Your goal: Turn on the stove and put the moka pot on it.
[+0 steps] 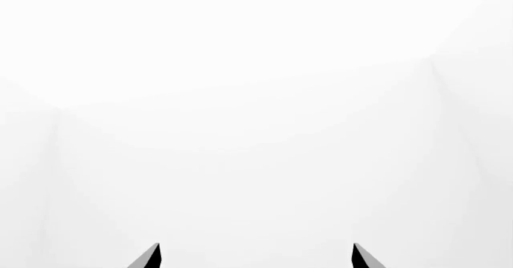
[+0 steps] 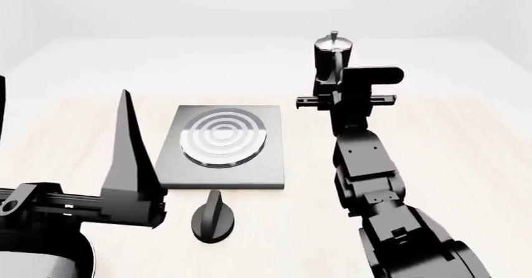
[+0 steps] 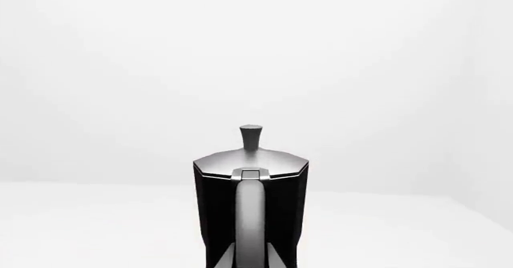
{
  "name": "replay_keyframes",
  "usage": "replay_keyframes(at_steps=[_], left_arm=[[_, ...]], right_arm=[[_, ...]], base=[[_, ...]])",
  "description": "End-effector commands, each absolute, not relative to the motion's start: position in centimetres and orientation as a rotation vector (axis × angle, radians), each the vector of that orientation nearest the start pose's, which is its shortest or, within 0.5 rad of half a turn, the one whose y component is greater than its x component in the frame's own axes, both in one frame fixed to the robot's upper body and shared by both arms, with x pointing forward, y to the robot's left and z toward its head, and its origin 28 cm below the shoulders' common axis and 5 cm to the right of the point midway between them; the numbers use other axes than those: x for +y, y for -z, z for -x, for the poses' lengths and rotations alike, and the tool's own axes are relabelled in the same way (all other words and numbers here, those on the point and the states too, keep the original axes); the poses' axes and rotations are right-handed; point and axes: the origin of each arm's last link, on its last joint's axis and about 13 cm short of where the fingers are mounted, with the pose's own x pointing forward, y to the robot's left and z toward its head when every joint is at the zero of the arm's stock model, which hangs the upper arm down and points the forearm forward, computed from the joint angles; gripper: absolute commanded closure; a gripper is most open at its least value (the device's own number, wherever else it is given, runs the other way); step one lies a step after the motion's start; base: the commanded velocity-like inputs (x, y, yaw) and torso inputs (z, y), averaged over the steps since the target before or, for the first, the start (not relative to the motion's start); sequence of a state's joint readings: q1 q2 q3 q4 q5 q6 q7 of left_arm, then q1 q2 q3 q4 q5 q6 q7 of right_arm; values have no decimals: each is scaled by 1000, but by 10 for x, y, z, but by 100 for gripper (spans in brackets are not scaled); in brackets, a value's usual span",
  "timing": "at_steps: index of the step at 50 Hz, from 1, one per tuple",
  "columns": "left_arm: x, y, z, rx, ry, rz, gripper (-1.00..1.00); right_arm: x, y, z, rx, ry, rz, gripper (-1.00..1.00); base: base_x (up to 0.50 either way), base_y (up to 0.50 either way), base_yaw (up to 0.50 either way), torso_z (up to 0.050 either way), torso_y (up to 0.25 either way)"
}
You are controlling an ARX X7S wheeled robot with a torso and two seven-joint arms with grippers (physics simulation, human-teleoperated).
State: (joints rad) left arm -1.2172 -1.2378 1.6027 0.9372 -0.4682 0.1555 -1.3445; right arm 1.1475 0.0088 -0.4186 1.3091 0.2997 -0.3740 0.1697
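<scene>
Overall, pale wooden tabletop (image 2: 465, 141) under plain white walls (image 2: 166, 4).

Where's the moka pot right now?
In the head view, the small black faceted moka pot with silver lid is at the right claw, beyond and right of the dark-grey stove plate.

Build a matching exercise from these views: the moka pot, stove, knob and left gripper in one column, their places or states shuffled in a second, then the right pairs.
1. moka pot
2. stove
3. knob
4. left gripper

A. fingers apart, nothing between them
B. flat plate with a ringed burner, nothing on it
C. upright beyond the right gripper
D. on the table just in front of the plate

Pairs: 1-C, 2-B, 3-D, 4-A
</scene>
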Motion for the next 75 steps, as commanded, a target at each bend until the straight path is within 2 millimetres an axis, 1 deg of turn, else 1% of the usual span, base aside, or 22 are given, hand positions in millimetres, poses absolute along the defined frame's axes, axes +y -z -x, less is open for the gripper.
replay_keyframes(at_steps=[1,10,14,15,30,31,32,37,39,41,42,48,54,55,56,61,62,64,66,67,74,75], left_arm=[[226,-214,-151,-712,55,-148,-100],[226,-213,-152,-706,52,-143,-100],[227,-213,-150,-709,47,-143,-100],[228,-213,-150,-709,46,-143,-100],[227,-214,-151,-708,47,-144,-100],[227,-214,-151,-708,47,-145,-100],[227,-214,-151,-708,47,-145,-100],[227,-214,-150,-708,45,-145,-100],[227,-214,-150,-706,45,-145,-100],[227,-213,-150,-705,44,-145,-100],[227,-213,-150,-706,43,-141,-100],[227,-212,-150,-706,41,-143,-100],[228,-213,-149,-706,35,-140,-100],[228,-213,-149,-707,34,-139,-100],[228,-213,-149,-708,34,-138,-100],[228,-213,-148,-705,33,-137,-100],[228,-213,-148,-705,33,-137,-100],[228,-212,-147,-705,33,-136,-100],[228,-212,-147,-703,33,-135,-100],[229,-211,-147,-702,32,-133,-100],[230,-211,-145,-698,27,-131,-100],[230,-211,-145,-699,27,-132,-100]], right_arm=[[-69,-155,-422,-250,-1,34,100],[-48,-164,-422,-260,-100,-56,100],[-39,-157,-417,-251,-140,-51,100],[-37,-161,-418,-251,-146,-57,100],[-13,-158,-408,-261,-285,-90,100],[-11,-161,-408,-261,-293,-92,100],[-10,-155,-405,-264,-300,-94,100],[-2,-162,-404,-276,-349,-96,100],[-1,-162,-403,-275,-350,-105,100],[1,-154,-399,-273,-361,-107,100],[3,-159,-400,-275,-377,-110,100],[10,-152,-393,-282,-421,-115,100],[18,-154,-389,-292,-460,-120,100],[18,-149,-386,-294,-465,-116,100],[19,-153,-387,-295,-470,-115,100],[21,-156,-386,-306,-479,-119,100],[21,-151,-384,-308,-478,-118,100],[23,-156,-385,-312,-482,-123,100],[23,-149,-383,-315,-484,-129,100],[24,-155,-384,-314,-484,-128,100],[24,-153,-383,-315,-477,-134,100],[23,-147,-381,-315,-475,-132,100]], base=[[0,0,0,0,0],[0,0,0,0,1],[0,0,0,4,3],[0,0,0,0,0],[0,0,0,0,1],[0,0,0,0,0],[0,0,0,0,0],[0,0,0,0,2],[0,0,0,0,0],[0,0,0,0,0],[0,0,0,0,0],[0,0,0,0,2],[0,0,0,0,2],[0,0,0,0,0],[0,0,0,0,0],[0,0,0,2,2],[0,0,-3,0,0],[0,0,0,0,0],[0,0,0,0,0],[0,0,0,0,0],[0,0,0,0,1],[0,0,0,0,0]])
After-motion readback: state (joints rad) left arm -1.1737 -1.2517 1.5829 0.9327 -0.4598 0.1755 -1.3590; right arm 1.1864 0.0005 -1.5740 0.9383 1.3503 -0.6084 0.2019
